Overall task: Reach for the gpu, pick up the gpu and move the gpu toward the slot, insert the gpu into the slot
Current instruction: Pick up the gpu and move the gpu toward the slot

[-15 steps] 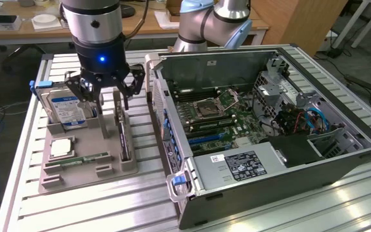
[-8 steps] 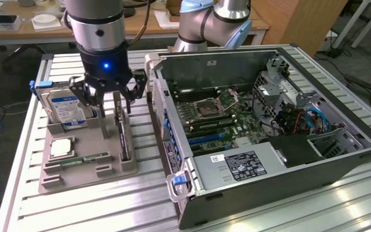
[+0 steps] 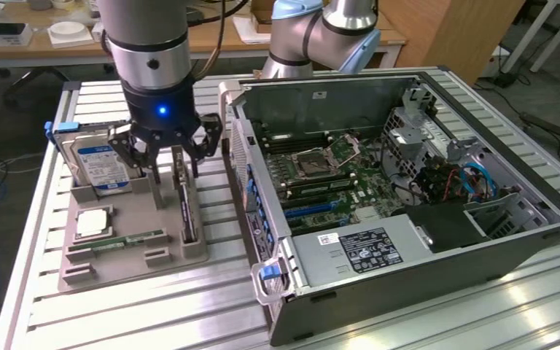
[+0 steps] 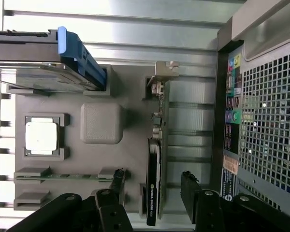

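The gpu [image 3: 187, 210] stands on its long edge in a slot of the grey holder tray [image 3: 125, 266], beside the open computer case. In the wrist view the gpu [image 4: 157, 159] appears edge-on as a thin green card with a black cooler and a silver bracket [image 4: 165, 72] at its far end. My gripper [image 3: 171, 169] hangs directly over it, open. Its dark fingers [image 4: 118, 180] stand on either side of the card with a gap to each. The blue slot [image 3: 309, 210] lies on the motherboard inside the case.
The tray also holds a blue-labelled hard drive [image 3: 100, 164] standing upright, a square processor [image 3: 93, 221] and a narrow memory stick [image 3: 129, 239]. The open case [image 3: 436, 240] fills the exterior view's right. Its rear wall [image 4: 261, 121] stands close beside the gpu. A second arm's base [image 3: 309, 36] stands behind.
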`<state>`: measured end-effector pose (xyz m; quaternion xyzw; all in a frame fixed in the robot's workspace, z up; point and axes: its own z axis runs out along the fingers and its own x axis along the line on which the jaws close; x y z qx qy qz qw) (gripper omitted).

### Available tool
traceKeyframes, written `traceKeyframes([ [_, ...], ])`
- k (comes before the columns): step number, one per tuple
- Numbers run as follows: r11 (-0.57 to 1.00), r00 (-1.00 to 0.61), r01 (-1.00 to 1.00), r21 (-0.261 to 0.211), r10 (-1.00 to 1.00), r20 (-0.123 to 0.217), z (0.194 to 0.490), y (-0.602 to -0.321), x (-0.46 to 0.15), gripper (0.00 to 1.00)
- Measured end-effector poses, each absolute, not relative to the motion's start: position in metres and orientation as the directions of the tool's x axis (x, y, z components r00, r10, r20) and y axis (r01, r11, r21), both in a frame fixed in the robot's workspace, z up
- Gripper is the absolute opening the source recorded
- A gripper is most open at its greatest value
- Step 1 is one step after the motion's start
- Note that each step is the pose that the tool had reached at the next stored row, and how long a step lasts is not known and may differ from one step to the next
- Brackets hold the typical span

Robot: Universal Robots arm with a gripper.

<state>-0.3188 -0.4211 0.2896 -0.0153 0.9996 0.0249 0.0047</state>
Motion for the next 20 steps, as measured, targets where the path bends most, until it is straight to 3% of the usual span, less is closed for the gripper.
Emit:
traceKeyframes([
  [20,0.998,-1.000,-0.027,0.050,-0.027,-0.010,0.257,-0.423,-0.319,0.59],
])
